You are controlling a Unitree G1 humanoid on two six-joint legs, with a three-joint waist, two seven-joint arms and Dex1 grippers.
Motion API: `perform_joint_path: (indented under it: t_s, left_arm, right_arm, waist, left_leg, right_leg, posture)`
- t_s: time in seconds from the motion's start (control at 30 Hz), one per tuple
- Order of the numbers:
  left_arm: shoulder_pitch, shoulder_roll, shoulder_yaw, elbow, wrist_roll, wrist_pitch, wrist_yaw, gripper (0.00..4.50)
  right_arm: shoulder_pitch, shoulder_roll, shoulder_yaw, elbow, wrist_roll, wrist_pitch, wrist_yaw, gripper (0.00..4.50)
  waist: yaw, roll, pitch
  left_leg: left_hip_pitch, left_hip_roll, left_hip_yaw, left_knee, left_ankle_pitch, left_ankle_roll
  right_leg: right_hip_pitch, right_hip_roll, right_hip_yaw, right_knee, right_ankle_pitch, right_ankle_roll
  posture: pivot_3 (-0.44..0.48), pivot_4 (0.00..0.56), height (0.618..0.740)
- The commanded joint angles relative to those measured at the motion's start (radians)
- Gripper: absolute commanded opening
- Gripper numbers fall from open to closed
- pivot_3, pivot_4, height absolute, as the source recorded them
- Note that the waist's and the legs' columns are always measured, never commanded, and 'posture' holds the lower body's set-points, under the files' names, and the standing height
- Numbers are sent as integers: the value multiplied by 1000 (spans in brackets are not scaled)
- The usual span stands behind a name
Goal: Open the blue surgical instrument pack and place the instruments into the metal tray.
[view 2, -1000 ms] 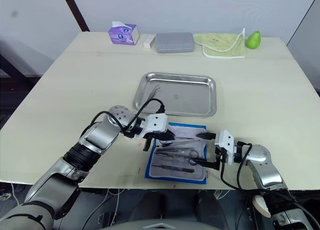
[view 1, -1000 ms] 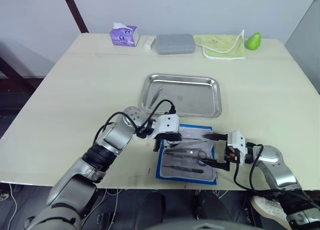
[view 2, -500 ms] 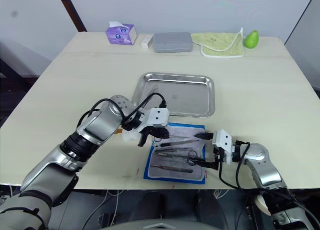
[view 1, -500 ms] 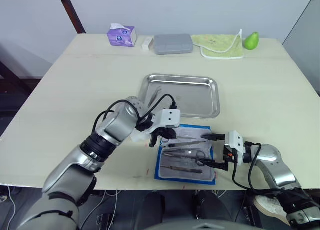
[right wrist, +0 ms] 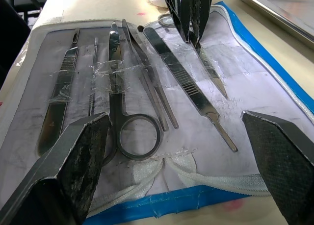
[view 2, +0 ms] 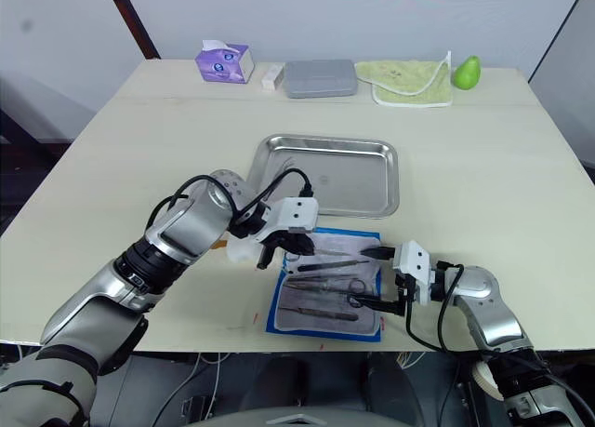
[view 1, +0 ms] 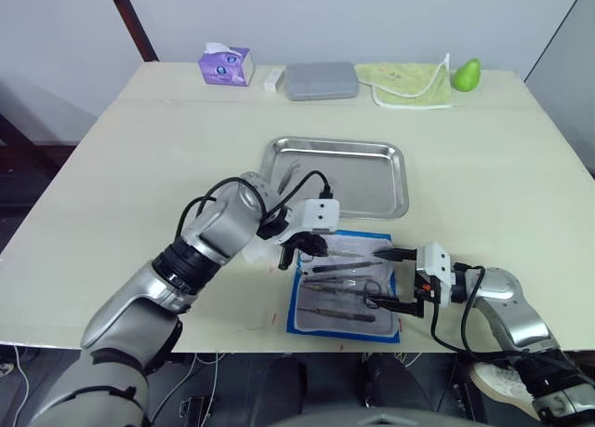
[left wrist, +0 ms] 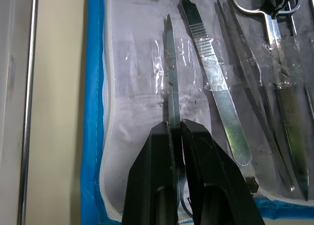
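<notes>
Pack: one blue surgical instrument pack (view 1: pixel 346 285) lies open, just in front of the metal tray (view 1: pixel 337 177).
Instruments: about six silvery instruments (right wrist: pixel 147 83) on the pack's lining; one in the tray.
Left gripper (left wrist: pixel 176 132): fingers pinched on a slim blade-like tool (left wrist: pixel 170 78).
Right gripper (view 1: pixel 395 280): fingers spread wide at the pack's right edge.

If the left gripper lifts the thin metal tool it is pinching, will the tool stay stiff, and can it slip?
The thin tool looks like flat rigid steel, so probably stiff and light. Its polished surface may slip between the left gripper's smooth fingers. Clear tape seems to cross it, so the pack might lift too.
</notes>
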Motion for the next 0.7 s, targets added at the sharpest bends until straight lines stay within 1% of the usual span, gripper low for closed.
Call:
perform_joint_path:
  t_s: [0.03,0.37,0.57,0.7]
  left_arm:
    - [-29,8,7,-29,-4,7,-17,28]
    - [-41,64,17,-63,-8,23,-62,28]
    - [-35,133,41,-82,-16,25,-86,28]
    - [-15,205,83,-111,-41,28,-108,28]
  right_arm:
    - [44,-2,84,66,-85,58,-5,4500]
    - [39,0,88,82,-88,53,-7,4500]
    - [37,-1,88,92,-89,49,-3,4500]
    - [37,-5,86,97,-87,47,1,4500]
  waist:
    - [0,0,0]
    - [-2,0,0]
    - [-2,0,0]
    - [-4,0,0]
  left_leg:
    - [0,0,0,0,0,0]
    - [0,0,0,0,0,0]
    - [0,0,0,0,0,0]
    - [0,1,0,0,0,0]
  right_leg:
    - [0,0,0,0,0,0]
    - [0,0,0,0,0,0]
    - [0,1,0,0,0,0]
    - [0,1,1,0,0,0]
  posture:
    - [0,150,740]
    - [0,150,740]
    - [0,150,740]
    - [0,150,740]
